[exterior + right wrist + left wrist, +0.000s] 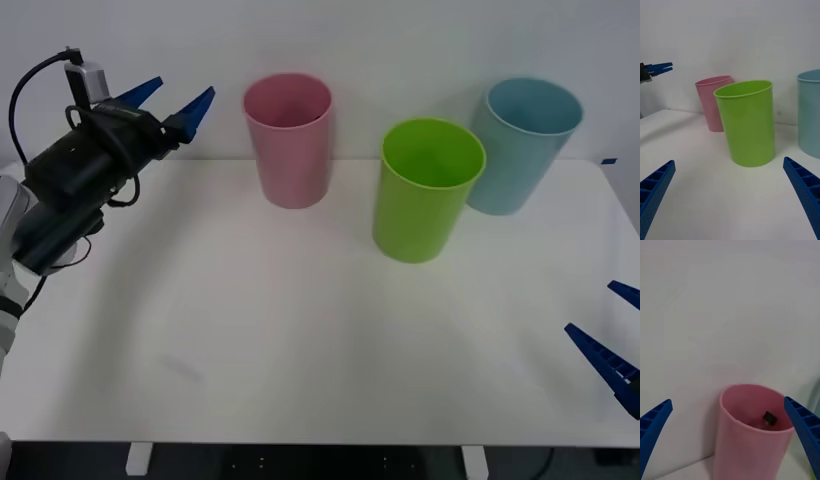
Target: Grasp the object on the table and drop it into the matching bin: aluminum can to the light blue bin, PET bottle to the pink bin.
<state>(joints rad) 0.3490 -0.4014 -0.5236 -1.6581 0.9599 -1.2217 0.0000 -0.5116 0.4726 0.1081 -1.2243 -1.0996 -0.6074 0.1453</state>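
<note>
The left gripper (172, 100) is raised above the table (300, 340), a little to the side of the pink bin (289, 140), and its two blue fingers are spread apart with nothing between them. Seen from its wrist, the pink bin (752, 435) stands ahead of the open jaws and below them, and it sits between the two fingertips. Inside this bin lies the PET bottle (768, 419); its black cap shows against the far inner wall, and the clear body under it is hard to make out. So the bottle is already in the pink bin, not in the jaws.

The right gripper (612, 335) stays raised over the near right corner of the table, well apart from the bins. Its fingers are also released and hold nothing. Ahead of these jaws, between the two fingertips, stands a lime green bin (748, 122), upright on the table. The pink bin (713, 103) is farther behind it on one side, and the light blue bin (809, 112) is on the other side, partly cut by the edge. The left gripper (660, 68) shows far off, higher than the pink bin's rim.
</note>
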